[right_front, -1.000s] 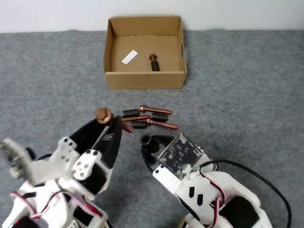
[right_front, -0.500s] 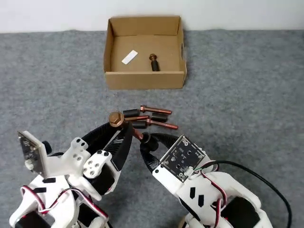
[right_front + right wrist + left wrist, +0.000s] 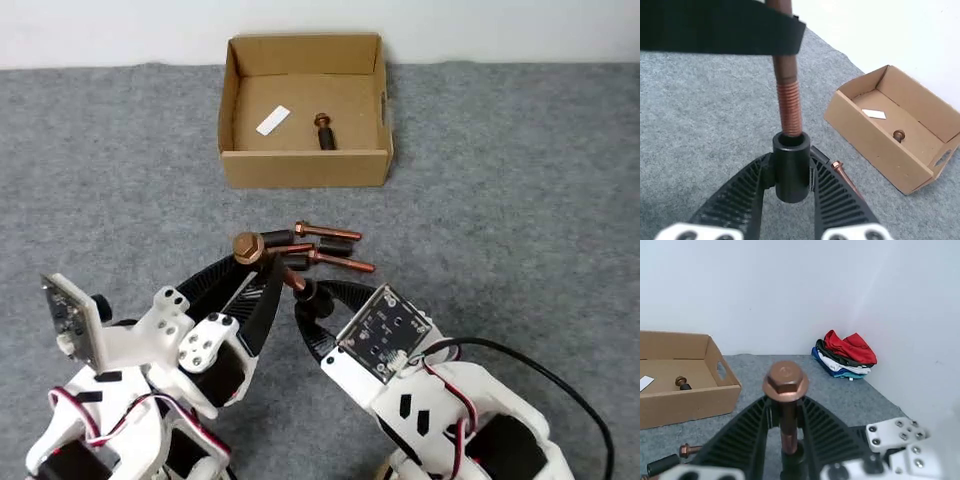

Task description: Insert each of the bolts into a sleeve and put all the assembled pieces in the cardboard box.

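Observation:
My left gripper [image 3: 262,277] [image 3: 785,415] is shut on a copper bolt [image 3: 262,259] [image 3: 786,405], its hex head up and away from the sleeve. My right gripper [image 3: 308,301] [image 3: 790,172] is shut on a black sleeve [image 3: 790,166] [image 3: 307,292]. The bolt's threaded tip [image 3: 789,112] sits in the sleeve's open mouth. Three more bolts [image 3: 335,248] with black sleeves [image 3: 288,250] lie on the carpet just beyond the grippers. The cardboard box [image 3: 305,165] stands farther back, with one assembled piece [image 3: 325,131] inside.
A white label [image 3: 272,121] lies in the box. Grey carpet [image 3: 520,220] spreads to either side. A white wall borders the far edge. A pile of folded cloths [image 3: 844,354] lies by the wall in the left wrist view.
The left arm has swung right and carried the bolt toward the right gripper. The bolt's tip now meets the sleeve. The right arm has hardly moved.

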`<state>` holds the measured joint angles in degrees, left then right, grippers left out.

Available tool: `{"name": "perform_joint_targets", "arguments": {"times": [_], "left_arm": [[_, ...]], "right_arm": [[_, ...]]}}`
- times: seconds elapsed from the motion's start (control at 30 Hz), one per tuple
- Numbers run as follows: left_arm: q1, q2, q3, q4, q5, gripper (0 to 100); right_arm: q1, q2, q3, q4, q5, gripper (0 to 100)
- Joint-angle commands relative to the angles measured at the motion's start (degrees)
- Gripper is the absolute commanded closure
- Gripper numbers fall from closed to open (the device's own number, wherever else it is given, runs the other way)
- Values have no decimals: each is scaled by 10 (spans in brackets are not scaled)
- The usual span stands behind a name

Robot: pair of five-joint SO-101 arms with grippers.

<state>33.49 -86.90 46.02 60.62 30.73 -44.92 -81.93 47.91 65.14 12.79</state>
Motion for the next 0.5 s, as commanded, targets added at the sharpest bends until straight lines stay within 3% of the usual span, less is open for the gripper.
{"name": "perform_joint_targets", "arguments": {"times": [0.0,0.37,0.47], "left_arm": [[23,2,0,-12,6,995],[39,1,85,8,0,995],[39,-3,117,8,-38,992]], "right_arm": [[-7,0,-5,-17,6,991],[-7,-5,-6,-17,7,991],[-7,-5,-6,-17,7,991]]}}
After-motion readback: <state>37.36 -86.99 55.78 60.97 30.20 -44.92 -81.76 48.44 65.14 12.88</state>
